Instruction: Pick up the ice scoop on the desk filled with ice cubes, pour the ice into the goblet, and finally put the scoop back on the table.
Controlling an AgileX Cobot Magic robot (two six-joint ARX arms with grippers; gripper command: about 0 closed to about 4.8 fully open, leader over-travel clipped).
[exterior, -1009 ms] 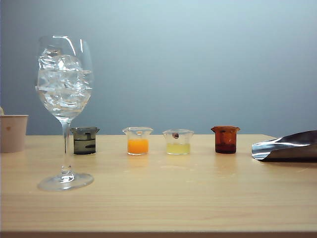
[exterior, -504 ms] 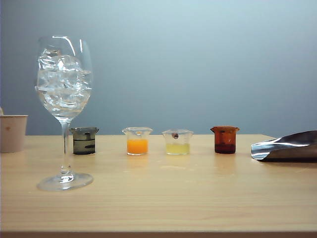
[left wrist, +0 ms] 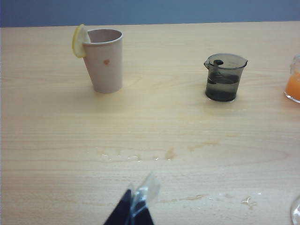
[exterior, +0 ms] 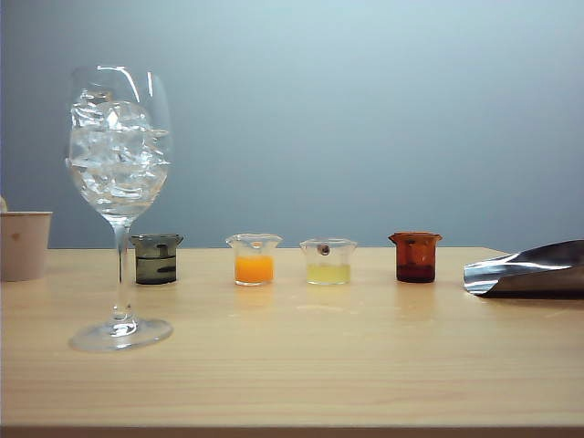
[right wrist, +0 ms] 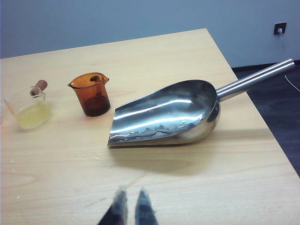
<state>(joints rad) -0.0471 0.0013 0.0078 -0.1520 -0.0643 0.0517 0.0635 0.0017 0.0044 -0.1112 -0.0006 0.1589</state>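
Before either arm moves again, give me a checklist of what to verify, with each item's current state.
1. Ice cubes in the goblet: ok.
2. Goblet upright on the desk: ok.
3. Ice scoop emptied and lying on the desk: ok, only droplets inside.
4. Right gripper clear of the scoop: ok, shut, holding nothing.
5. Left gripper holding nothing: ok; open or shut: shut.
6. Desk dry: not ok, wet spots.
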